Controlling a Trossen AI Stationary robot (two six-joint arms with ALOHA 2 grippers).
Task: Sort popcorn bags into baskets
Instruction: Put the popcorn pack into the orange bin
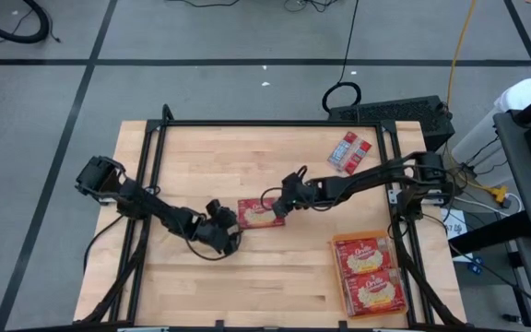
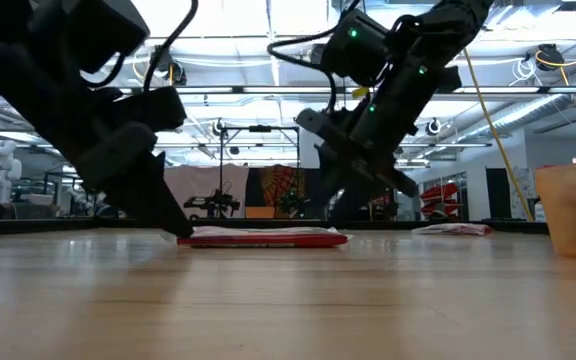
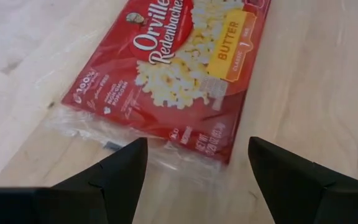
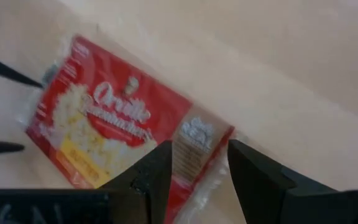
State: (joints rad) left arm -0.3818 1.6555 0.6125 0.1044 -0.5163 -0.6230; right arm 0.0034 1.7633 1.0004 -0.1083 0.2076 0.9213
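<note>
One red popcorn bag (image 1: 259,214) lies flat on the wooden table's middle, picture side up (image 3: 179,74). My left gripper (image 3: 197,155) stands open at the bag's left end, low over the table (image 2: 173,228), one finger on each side of the clear seam. My right gripper (image 4: 197,162) is open over the bag's right end (image 1: 280,208), its fingers straddling the grey-white panel (image 4: 194,140). The orange basket (image 1: 362,236) at the near right holds two bags lying flat. My left gripper slants down from the table's left with a fingertip (image 2: 181,235) at the table, right by the bag's clear end seam (image 3: 166,158); I cannot tell whether it touches the bag. My right gripper slants down from the right over the bag's other end; I cannot tell whether it touches.
One more red bag lies flat at the far right of the table (image 2: 453,229). The basket (image 2: 573,210) stands at the near right edge. A black frame borders the table; bare wood lies at the near left and far left.
</note>
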